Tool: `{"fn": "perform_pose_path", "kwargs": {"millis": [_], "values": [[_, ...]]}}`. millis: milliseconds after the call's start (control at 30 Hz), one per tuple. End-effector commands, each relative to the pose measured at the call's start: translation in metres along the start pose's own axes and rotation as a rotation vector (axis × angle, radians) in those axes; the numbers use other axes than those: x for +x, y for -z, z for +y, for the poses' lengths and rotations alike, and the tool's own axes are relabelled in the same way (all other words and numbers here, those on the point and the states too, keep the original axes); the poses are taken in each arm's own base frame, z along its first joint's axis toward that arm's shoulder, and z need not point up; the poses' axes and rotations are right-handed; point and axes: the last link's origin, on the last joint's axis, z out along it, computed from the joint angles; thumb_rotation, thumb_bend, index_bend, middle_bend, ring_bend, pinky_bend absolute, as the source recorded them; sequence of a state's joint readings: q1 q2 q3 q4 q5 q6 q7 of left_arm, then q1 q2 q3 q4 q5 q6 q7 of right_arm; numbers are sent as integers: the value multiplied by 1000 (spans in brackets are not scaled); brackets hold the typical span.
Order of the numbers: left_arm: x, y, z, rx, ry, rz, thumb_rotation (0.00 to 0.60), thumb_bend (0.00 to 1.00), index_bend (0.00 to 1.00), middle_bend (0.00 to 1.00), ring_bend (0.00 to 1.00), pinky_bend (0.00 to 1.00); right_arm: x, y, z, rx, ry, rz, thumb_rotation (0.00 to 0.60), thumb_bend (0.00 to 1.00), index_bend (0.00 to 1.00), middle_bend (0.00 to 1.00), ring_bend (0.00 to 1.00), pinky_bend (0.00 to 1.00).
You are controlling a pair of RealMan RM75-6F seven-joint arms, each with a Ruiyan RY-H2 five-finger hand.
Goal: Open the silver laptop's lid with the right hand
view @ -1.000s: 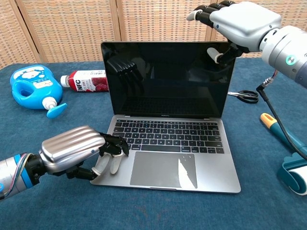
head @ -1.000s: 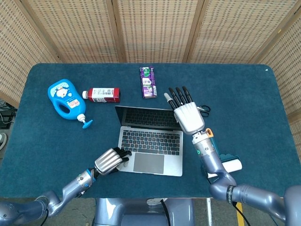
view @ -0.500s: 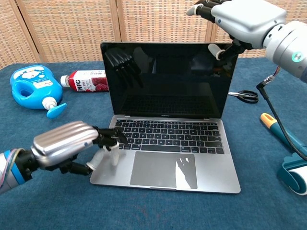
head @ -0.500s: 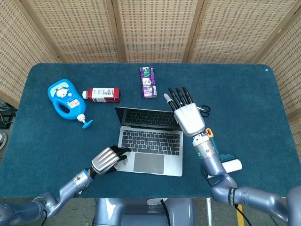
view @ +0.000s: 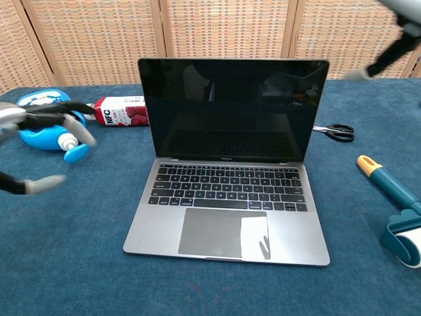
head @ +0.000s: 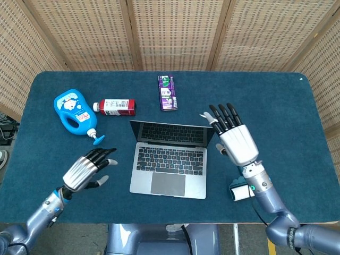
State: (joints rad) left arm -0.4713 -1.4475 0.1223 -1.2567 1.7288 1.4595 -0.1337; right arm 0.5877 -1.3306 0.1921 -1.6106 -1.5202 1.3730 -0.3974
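The silver laptop [head: 170, 155] [view: 230, 164] stands at the table's middle with its lid upright and its dark screen facing me. My right hand [head: 234, 137] hovers to the right of the lid, clear of it, fingers spread and holding nothing; in the chest view only a blurred bit of the right hand [view: 388, 56] shows at the top right. My left hand [head: 87, 169] [view: 36, 131] is open off the laptop's left side, apart from it.
A blue bottle [head: 73, 112] and a red-labelled bottle [head: 116, 106] lie at the left back. A purple carton [head: 167, 92] lies behind the laptop. Scissors [view: 334, 131] and a lint roller [view: 395, 220] lie to the right.
My right hand let go of the lid's top corner and moved right. My left hand lifted off the laptop's front left corner and drew away to the left.
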Motion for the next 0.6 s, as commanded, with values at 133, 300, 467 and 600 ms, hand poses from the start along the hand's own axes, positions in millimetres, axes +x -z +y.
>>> {"fn": "perform_pose_path", "kwargs": {"millis": [133,300,467,600], "values": [[42,53,-40,311,-58,73,600,0,0,0,0,0,1,57,51,-98,9,-57,600,0,0,0,0,0],[60,78,-45,482,-51,102,600,0,0,0,0,0,-4,93,71,-189,-17,-110,600,0,0,0,0,0],[64,92,-42,566,-14,104,600,0,0,0,0,0,-6,123,78,-293,-3,-192,600,0,0,0,0,0],[61,101,-36,585,-6,75,600,0,0,0,0,0,0,146,76,-372,-18,-234,600,0,0,0,0,0]]}}
